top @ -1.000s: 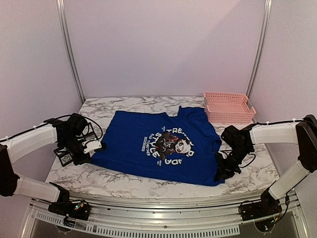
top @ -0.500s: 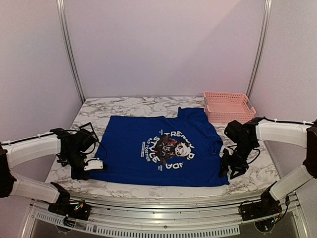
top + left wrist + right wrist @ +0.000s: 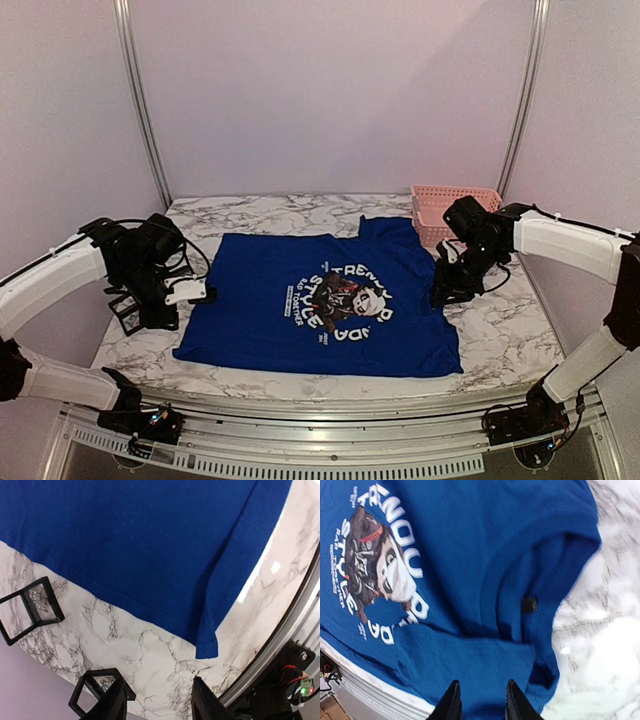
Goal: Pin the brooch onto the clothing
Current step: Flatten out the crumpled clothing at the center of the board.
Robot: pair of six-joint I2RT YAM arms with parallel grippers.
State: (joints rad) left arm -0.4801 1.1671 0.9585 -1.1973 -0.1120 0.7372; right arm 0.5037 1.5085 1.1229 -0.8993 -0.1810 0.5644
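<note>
- The white marble-patterned table (image 3: pixel 250 210) carries everything here.
- The royal-blue short-sleeved T-shirt (image 3: pixel 260 290) lies flat across the middle of the table. Its neck opening points to the right edge and its hem to the left edge. The round chest print (image 3: pixel 345 300), white lettering around a dark picture, faces up.
- The pink slotted plastic basket (image 3: pixel 425 210) stands at the far right corner, just beyond the shirt's far sleeve.
- The left claw (image 3: pixel 160 702) hangs over bare marble near the left edge, beside the shirt's near hem corner. Its fingers stand apart with nothing between them.
- The right claw (image 3: pixel 481 702) hovers above the shirt's neck end, near the right edge. Its fingers are also parted and hold nothing.
- Two black square frames with clear panes (image 3: pixel 30 607) (image 3: pixel 100 690) lie on the marble at the left edge, apart from the shirt. What sits inside them is too small to tell.
- A small black tag (image 3: pixel 529 604) shows inside the neck.
</note>
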